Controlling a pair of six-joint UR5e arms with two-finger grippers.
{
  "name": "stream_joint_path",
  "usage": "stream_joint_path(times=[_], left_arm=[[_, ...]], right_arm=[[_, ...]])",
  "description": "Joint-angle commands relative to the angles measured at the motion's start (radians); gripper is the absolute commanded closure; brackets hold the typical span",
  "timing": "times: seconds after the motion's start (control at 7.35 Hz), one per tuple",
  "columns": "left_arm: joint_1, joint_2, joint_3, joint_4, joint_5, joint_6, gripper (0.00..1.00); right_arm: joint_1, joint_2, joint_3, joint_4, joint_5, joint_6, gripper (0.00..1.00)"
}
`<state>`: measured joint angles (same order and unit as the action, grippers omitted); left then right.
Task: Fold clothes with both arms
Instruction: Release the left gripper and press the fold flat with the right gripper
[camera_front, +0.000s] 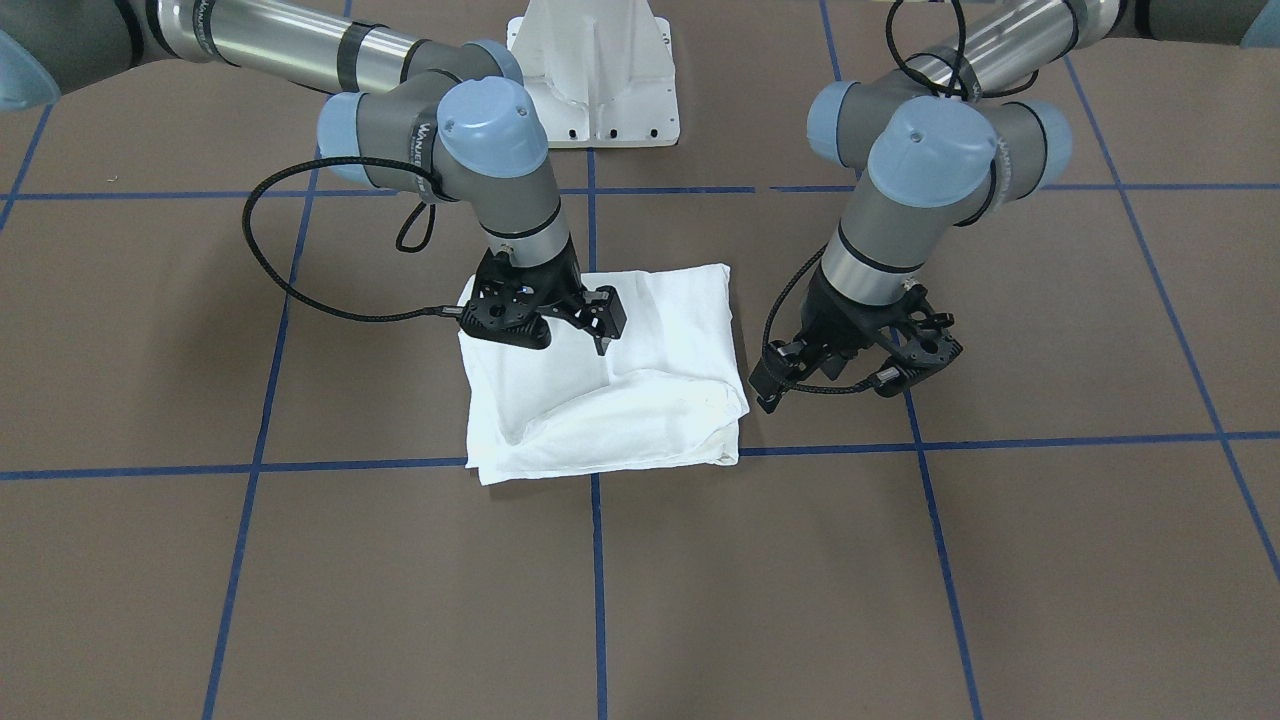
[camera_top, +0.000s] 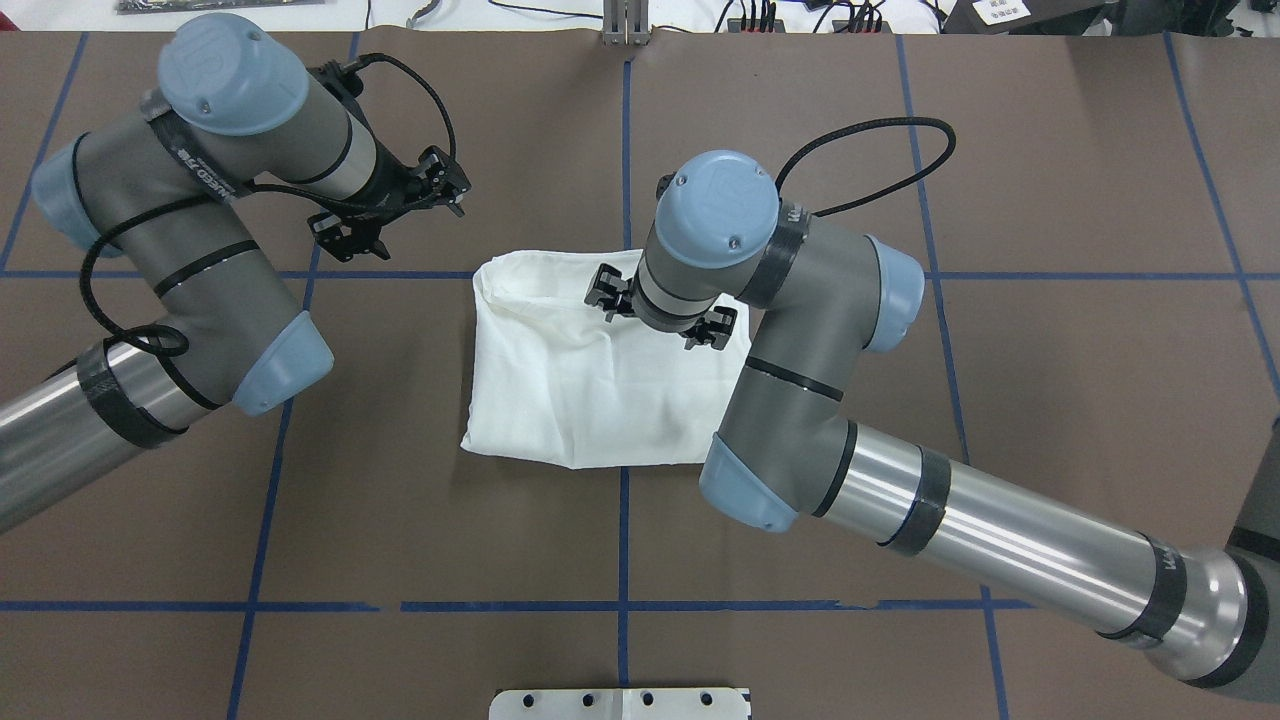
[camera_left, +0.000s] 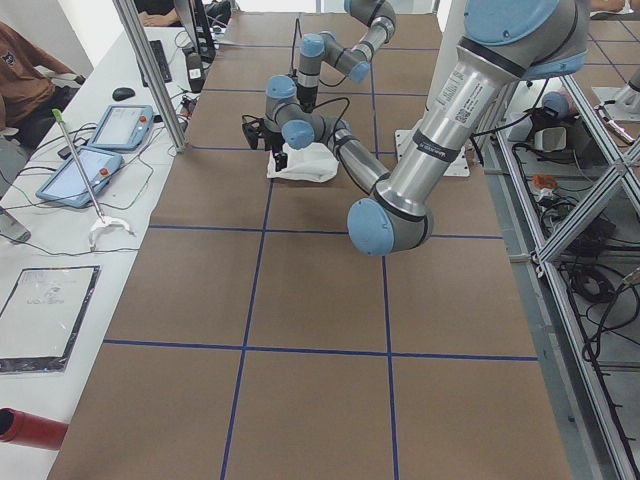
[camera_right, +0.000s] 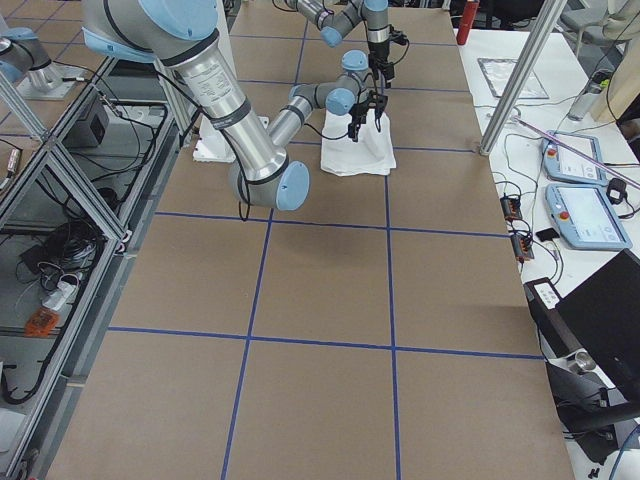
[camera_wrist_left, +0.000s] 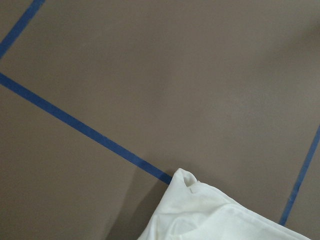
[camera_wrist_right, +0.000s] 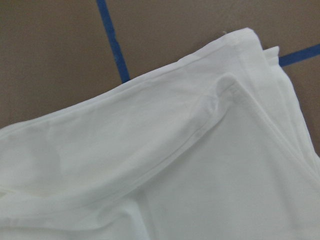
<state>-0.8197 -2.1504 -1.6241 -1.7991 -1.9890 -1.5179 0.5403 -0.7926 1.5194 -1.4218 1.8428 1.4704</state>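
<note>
The white T-shirt (camera_front: 640, 400) lies folded into a rough rectangle on the brown table, also in the overhead view (camera_top: 560, 390). Its printed text, collar and label are hidden. My right gripper (camera_front: 545, 325) is open and hovers over the shirt; one of its fingers (camera_top: 603, 290) shows beside the wrist from overhead. The right wrist view shows mostly layered white cloth (camera_wrist_right: 160, 175). My left gripper (camera_front: 850, 365) is open and empty, off the shirt to its side, above bare table (camera_top: 395, 212). The left wrist view shows one shirt corner (camera_wrist_left: 200, 215).
The white pedestal base (camera_front: 595, 90) stands at the table's robot side. Blue tape lines (camera_front: 600, 580) grid the brown table top. A side bench with tablets (camera_left: 85, 170) and a red cylinder (camera_left: 25, 425) runs along the far edge.
</note>
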Motion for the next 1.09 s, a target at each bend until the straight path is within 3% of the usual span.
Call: stream_joint_path(times=[0.0,0.54,0.95], left_arm=[[-0.061,0.018,-0.003,0.004,-0.001,0.096,0.00],[-0.087,0.018,-0.010,0.024,-0.002,0.102,0.00],[-0.087,0.018,-0.010,0.026,-0.008,0.102,0.00]], right_arm=[[-0.058,0.025,-0.024,-0.040,-0.113,-0.257,0.00],[-0.056,0.159,-0.241,-0.026,-0.160,-0.395,0.00],[-0.008,0.229,-0.440,0.114,-0.177,-0.416,0.00]])
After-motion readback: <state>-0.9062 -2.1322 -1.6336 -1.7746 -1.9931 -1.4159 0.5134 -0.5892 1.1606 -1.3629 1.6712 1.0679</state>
